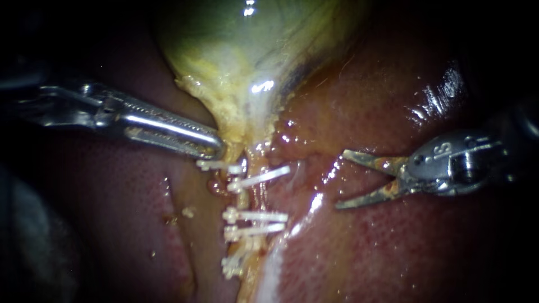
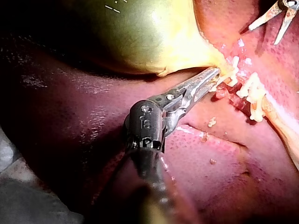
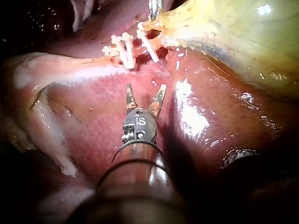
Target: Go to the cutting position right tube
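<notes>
liver [image 1: 393, 112] seen all around the clips [image 1: 258, 216] | gallbladder [image 1: 236, 50] hung above the clips | left instrument [image 1: 216, 147]: jaws pinched on gallbladder neck just above the top clip | right instrument [image 1: 340, 179]: jaws spread, held right of the clips, apart | tube [image 1: 251, 196] crossed by the clips

Silver both (dark shafts): my left instrument [image 1: 216, 147], nearer the gallbladder [image 1: 241, 45], has long ridged jaws, my right instrument [image 1: 340, 179] tapered brown-stained blades.
</notes>
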### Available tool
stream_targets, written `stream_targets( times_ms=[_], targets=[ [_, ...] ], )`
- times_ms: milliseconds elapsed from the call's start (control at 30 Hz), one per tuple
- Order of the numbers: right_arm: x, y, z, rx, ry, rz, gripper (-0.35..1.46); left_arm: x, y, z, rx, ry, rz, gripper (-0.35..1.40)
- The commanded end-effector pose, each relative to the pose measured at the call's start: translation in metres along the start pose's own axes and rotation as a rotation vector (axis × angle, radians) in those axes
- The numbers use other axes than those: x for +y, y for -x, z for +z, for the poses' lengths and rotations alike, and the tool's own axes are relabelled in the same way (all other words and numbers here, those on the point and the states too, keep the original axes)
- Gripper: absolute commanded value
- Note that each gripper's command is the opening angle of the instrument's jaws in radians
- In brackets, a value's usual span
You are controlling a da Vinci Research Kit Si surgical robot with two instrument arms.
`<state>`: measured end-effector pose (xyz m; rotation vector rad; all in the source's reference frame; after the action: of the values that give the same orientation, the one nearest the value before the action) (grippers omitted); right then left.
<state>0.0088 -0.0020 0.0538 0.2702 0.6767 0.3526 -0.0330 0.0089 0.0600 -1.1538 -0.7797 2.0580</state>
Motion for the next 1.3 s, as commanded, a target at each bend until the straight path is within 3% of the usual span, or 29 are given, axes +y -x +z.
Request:
stream_targets(
  times_ms=[33, 167, 333, 467, 533, 867, 1000, 1300],
  targets=[
    [0.0000, 0.0000, 0.0000, 0.000, 0.000, 0.000, 1.45, 0.0001, -0.0001, -0.0003, 0.000, 0.002, 0.000, -0.35],
    [0.0000, 0.0000, 0.0000, 0.001, -0.006, 0.000, 1.45, 0.0007, -0.0009, -0.0019, -0.003, 0.013, -0.005, -0.35],
    [0.0000, 0.0000, 0.0000, 0.003, -0.015, 0.000, 1.45, 0.0016, -0.0033, -0.0060, 0.011, -0.011, -0.020, -0.35],
    [-0.0001, -0.0001, 0.0001, 0.005, -0.041, 0.001, 1.45, 0.0019, -0.0042, -0.0079, 0.026, -0.021, -0.028, -0.35],
    [-0.0002, -0.0002, 0.0003, 0.016, -0.088, 0.001, 1.43, 0.0019, -0.0042, -0.0079, 0.026, -0.022, -0.028, -0.35],
    [-0.0016, -0.0011, 0.0029, 0.082, -0.178, 0.074, 1.40, 0.0019, -0.0039, -0.0076, 0.027, -0.024, -0.027, -0.35],
    [-0.0022, -0.0013, 0.0046, 0.136, -0.220, 0.116, 1.40, 0.0019, -0.0039, -0.0076, 0.027, -0.025, -0.027, -0.35],
    [-0.0030, -0.0011, 0.0088, 0.180, -0.311, 0.198, 1.40, 0.0018, -0.0038, -0.0075, 0.027, -0.025, -0.026, -0.35]
  ],
)
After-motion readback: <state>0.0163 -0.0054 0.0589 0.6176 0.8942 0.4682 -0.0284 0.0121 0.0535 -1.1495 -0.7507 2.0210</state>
